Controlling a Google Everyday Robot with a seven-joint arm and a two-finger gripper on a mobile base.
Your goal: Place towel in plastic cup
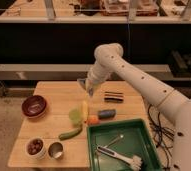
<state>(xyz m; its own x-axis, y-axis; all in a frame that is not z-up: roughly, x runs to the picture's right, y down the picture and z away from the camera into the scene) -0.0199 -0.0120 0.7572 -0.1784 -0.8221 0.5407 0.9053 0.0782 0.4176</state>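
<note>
Hand (89,89) hovering over light wooden worktop (54,92); open or closed, cannot tell. Pale green round plastic cup (75,116) sitting below hand; black striped block (114,96) lying near hand.

The gripper (90,90) hung above the rear middle of the table (49,92). Just to its right a short bar (114,96) lay on the tabletop. From the gripper hung a long yellow thing, with the plastic cup (75,117) to its left and a round fruit (92,120) just before it. A small cylinder (107,114) lay right of that round fruit. Further forward, left of the gripper, lay a long vegetable (70,133). Well to the gripper's left sat a bowl (34,106). Near the front-left corner a small bowl (35,146) stood left of a small cup (55,149). Front-right of the gripper sat a tray (96,131) holding a brush (120,157), with a utensil (114,141) behind it.
</note>
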